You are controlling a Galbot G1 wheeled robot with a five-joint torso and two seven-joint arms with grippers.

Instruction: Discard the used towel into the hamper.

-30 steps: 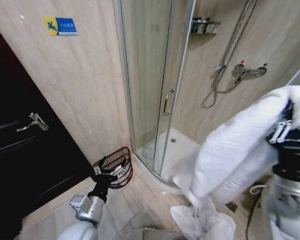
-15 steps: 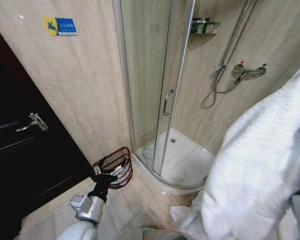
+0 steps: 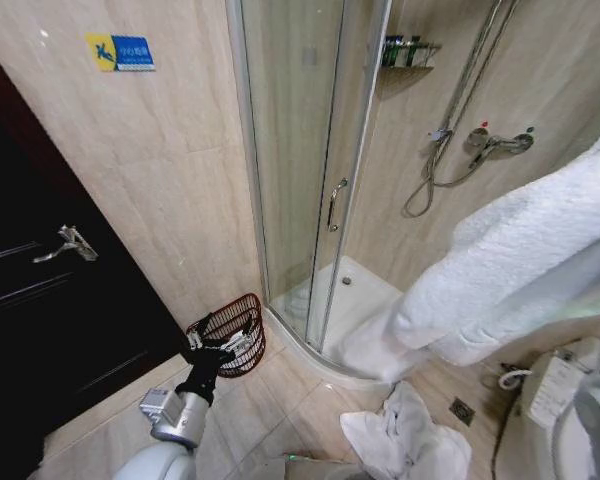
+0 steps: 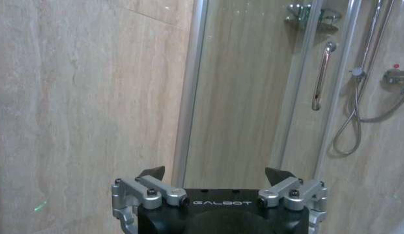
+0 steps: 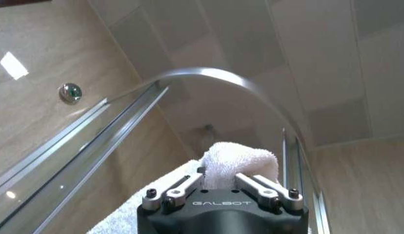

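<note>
Head view: a bathroom is shown, walls clad in beige stone-look tile, floor in the same glossy tile. A dark door (image 3: 40, 330) with a metal lever handle (image 3: 68, 243) is seen at the left edge; a blue and yellow sign (image 3: 120, 52) is fixed on the wall at upper left. A curved glass shower cabin (image 3: 310, 170) with a metal frame occupies the centre, with a white tray at its base, a hose and mixer on the back wall, and a shelf of bottles (image 3: 408, 50) at the top.

The hamper (image 3: 230, 332), a small round reddish-brown wire basket, is placed on the floor at lower centre-left, against the wall just beside the cabin corner. The left gripper (image 3: 212, 352) is held low, in front of the hamper's near rim. A thick white terry towel (image 3: 510, 265) is draped across the right half of the frame, raised well above the floor. A crumpled white cloth (image 3: 405, 440) lies on the tiles at bottom centre-right.

Left wrist view: the left gripper (image 4: 215, 174) is seen with fingers spread wide and nothing between them, facing the cabin's glass and door handle (image 4: 321, 73).

Right wrist view: the right gripper (image 5: 219, 183) is seen clamped on a bunched fold of the towel (image 5: 238, 163), pointed up toward the cabin's curved top rail (image 5: 209, 75) and the panelled ceiling.
</note>
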